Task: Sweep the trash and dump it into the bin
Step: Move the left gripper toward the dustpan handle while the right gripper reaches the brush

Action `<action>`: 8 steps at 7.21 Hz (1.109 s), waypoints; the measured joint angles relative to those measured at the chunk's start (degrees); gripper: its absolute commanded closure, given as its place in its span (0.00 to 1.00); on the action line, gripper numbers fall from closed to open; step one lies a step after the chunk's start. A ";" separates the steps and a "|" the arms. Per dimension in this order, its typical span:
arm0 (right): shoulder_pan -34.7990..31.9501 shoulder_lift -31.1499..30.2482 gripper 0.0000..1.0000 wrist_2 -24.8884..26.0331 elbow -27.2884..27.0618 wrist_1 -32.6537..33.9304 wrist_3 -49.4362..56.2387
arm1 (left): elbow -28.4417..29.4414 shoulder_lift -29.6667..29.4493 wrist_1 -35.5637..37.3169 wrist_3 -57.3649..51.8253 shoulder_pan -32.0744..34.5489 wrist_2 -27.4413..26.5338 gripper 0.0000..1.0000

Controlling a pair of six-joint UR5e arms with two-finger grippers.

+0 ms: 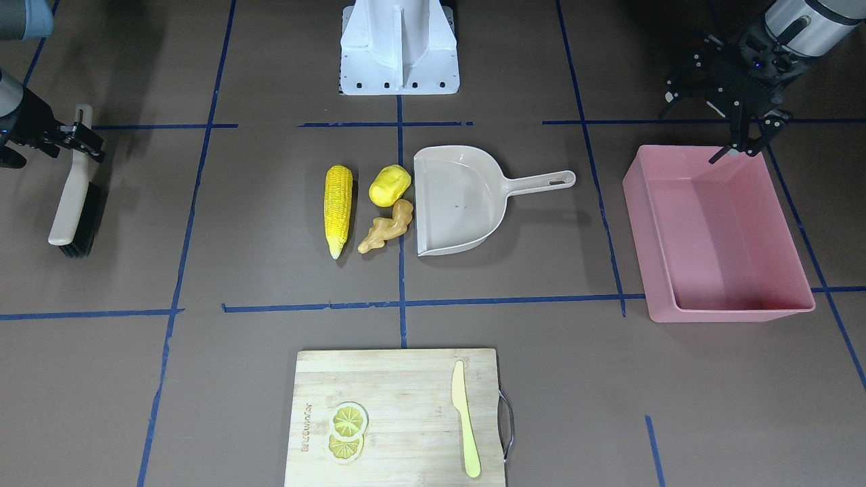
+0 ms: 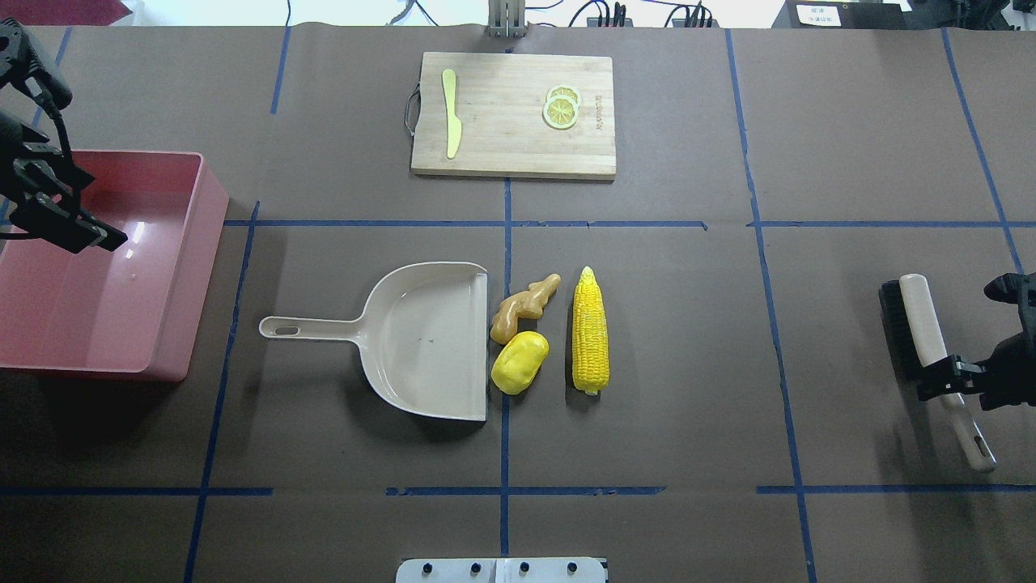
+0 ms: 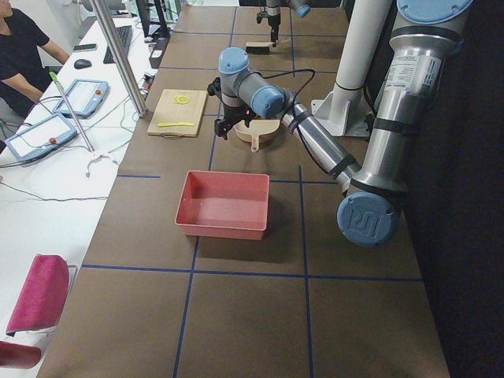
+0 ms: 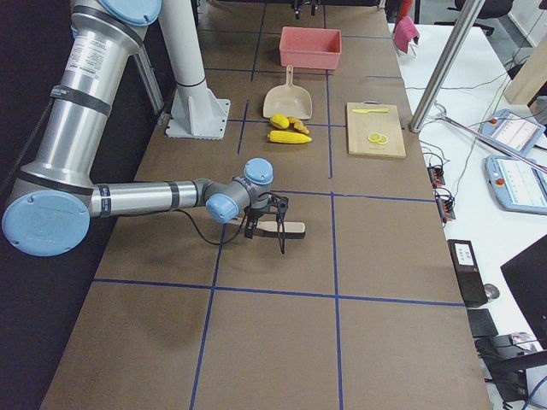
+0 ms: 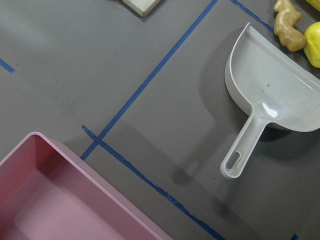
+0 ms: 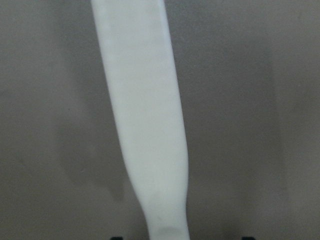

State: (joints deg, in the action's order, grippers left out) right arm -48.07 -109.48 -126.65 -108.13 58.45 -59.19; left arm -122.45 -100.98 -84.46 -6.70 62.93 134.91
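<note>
Front view: one corn cob point(image 1: 338, 210), one potato lump point(image 1: 390, 185) and one ginger root point(image 1: 385, 228) lie on the counter point(image 1: 270, 270) beside one dustpan point(image 1: 460, 203); the left claw point(image 1: 745, 143) hangs spread over one pink bin point(image 1: 727, 312). Overhead: the right claw point(image 2: 959, 379), jaws apart, straddles one brush point(image 2: 919, 312).
</note>
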 measured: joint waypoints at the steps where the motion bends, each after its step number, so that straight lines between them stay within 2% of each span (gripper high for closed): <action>1: 0.25 0.08 0.39 -0.04 0.03 -0.01 0.02 | 0.01 0.00 0.00 -0.06 0.00 0.00 0.00; 2: 0.46 0.19 0.42 -0.11 -0.01 -0.06 0.03 | 0.05 0.00 0.00 -0.11 0.00 0.00 0.00; 3: 0.61 0.26 0.51 -0.19 -0.07 -0.10 0.06 | 0.06 0.00 0.00 -0.14 0.00 0.00 0.00; 4: 0.65 0.29 0.72 -0.30 -0.10 -0.15 0.10 | 0.05 0.00 -0.02 -0.15 0.00 0.00 0.00; 6: 0.88 0.25 0.99 -0.46 -0.17 -0.18 0.12 | 0.03 0.00 -0.08 -0.16 0.00 0.00 0.00; 8: 0.86 0.01 1.00 -0.58 -0.43 -0.18 0.13 | -0.09 -0.09 -0.09 -0.14 0.00 0.00 0.00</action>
State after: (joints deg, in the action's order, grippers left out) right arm -47.21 -109.47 -127.24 -108.57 58.27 -59.06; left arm -122.54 -101.07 -84.55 -6.84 62.93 134.91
